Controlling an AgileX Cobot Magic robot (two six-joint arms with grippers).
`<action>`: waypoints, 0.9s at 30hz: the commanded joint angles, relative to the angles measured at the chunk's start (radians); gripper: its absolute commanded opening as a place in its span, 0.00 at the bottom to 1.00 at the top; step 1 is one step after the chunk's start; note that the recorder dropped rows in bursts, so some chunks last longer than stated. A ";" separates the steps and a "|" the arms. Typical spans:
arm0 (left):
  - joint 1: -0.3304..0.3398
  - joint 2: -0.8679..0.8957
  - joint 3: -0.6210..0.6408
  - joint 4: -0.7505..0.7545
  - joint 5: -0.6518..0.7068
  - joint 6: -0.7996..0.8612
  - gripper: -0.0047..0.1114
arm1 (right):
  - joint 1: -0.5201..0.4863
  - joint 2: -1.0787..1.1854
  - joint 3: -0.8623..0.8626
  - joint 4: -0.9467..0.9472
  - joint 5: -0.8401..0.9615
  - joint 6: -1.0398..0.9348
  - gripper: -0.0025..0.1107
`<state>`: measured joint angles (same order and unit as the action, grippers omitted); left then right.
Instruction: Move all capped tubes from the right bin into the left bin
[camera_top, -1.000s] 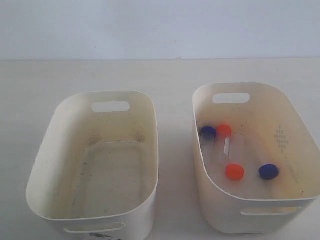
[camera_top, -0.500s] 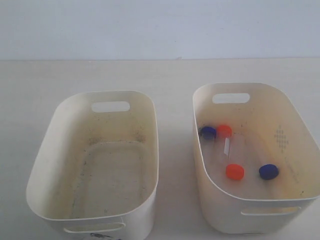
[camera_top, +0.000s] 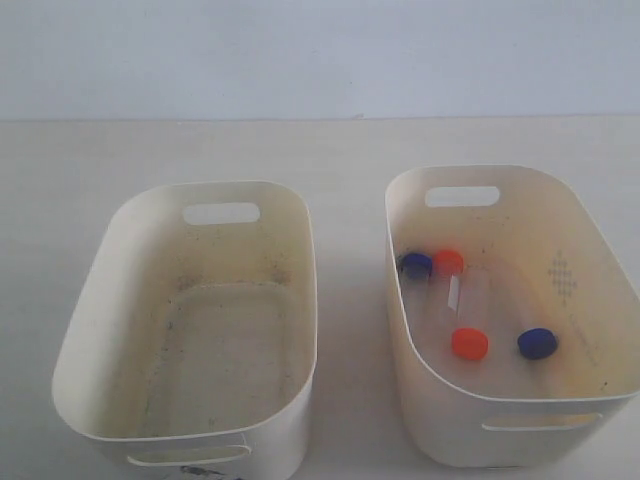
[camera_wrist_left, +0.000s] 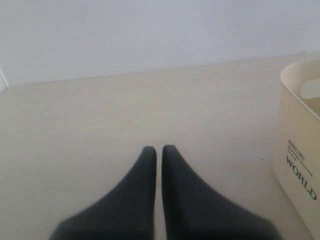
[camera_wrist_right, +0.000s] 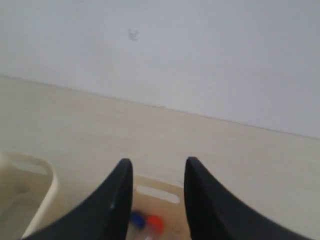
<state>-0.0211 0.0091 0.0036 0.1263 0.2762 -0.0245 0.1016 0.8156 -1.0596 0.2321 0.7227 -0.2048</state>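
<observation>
The right bin (camera_top: 590, 225) holds the capped tubes lying on its floor: two with orange-red caps (camera_top: 448, 262) (camera_top: 469, 343) and two with dark blue caps (camera_top: 416, 264) (camera_top: 537, 343). The left bin (camera_top: 110, 250) has only a speckled floor showing. Neither gripper appears in the exterior view. My right gripper (camera_wrist_right: 159, 162) is open, high up, facing the right bin's far wall (camera_wrist_right: 157, 194), with a blue cap (camera_wrist_right: 136, 218) and an orange cap (camera_wrist_right: 155, 222) seen below between its fingers. My left gripper (camera_wrist_left: 159, 148) is shut on nothing, over bare table beside the left bin (camera_wrist_left: 297, 130).
Both bins stand side by side on a pale wooden table (camera_top: 330, 150) with a narrow gap between them. A white wall (camera_top: 320, 50) runs along the table's far edge. The left bin's rim (camera_wrist_right: 30, 165) also shows in the right wrist view.
Bins and tubes lie exactly as before in the exterior view. My right gripper's jaws have parted from shut.
</observation>
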 joint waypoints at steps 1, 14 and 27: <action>0.001 -0.002 -0.004 -0.007 -0.015 -0.012 0.08 | 0.100 0.158 -0.071 0.011 0.139 0.097 0.34; 0.001 -0.002 -0.004 -0.007 -0.015 -0.012 0.08 | 0.178 0.567 -0.140 -0.132 0.271 0.387 0.34; 0.001 -0.002 -0.004 -0.007 -0.015 -0.012 0.08 | 0.178 0.656 -0.138 -0.123 0.263 0.533 0.08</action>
<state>-0.0211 0.0091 0.0036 0.1263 0.2762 -0.0245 0.2794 1.4597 -1.1936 0.1311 0.9868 0.2619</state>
